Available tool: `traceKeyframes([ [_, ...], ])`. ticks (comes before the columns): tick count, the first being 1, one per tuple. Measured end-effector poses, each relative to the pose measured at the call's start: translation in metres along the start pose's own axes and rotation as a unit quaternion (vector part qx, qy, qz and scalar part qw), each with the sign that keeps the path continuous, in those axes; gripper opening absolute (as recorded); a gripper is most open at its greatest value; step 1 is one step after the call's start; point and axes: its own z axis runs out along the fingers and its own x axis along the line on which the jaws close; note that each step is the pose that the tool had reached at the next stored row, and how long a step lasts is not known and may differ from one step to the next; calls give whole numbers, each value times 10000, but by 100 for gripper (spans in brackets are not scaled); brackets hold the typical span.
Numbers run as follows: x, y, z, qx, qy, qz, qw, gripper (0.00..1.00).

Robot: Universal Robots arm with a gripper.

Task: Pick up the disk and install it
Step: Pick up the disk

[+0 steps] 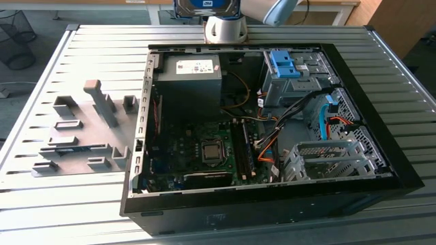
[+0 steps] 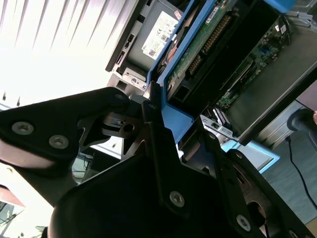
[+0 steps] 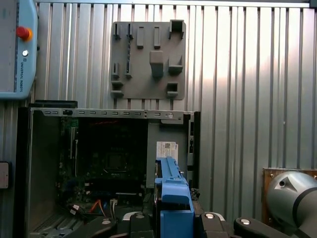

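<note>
- The gripper [image 2: 178, 126] is clenched on the disk [image 2: 198, 52]. Its black fingers [image 2: 157, 148] press on either side of the end of the bright blue caddy that frames the drive.
- In the second wrist view the drive's green circuit-board face is turned to the camera, with the blue frame running along its edge.
- In the exterior view the disk is up in the air at the top edge of the picture, over the arm's pedestal [image 1: 225, 30]. It is past the far wall of the computer case [image 1: 272, 217] and apart from it.
- In the first wrist view the blue caddy is seen end-on, with the case's corner by the power supply [image 1: 191, 81] well below it.
- The computer case lies on its side on the slatted metal table [image 1: 68, 209], its side panel off and the motherboard [image 1: 184, 148] exposed.
- A blue plastic bracket [image 1: 285, 64] sits atop the grey metal drive bay [image 1: 299, 88] at the case's far corner, on the exterior view's right.
- A bare metal drive cage [image 1: 327, 159] stands at the near corner on that same side.
- A grey fixture plate [image 1: 75, 153] with raised holders lies flat on the table just beside the case, on the exterior view's left.
- A teach pendant [image 3: 17, 54] with a red button rests on the table near the case.
</note>
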Motion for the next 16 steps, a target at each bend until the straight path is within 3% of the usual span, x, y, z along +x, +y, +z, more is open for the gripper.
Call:
traceKeyframes([
  [16, 4, -211, -3, 0, 0, -1, 10000, 37],
])
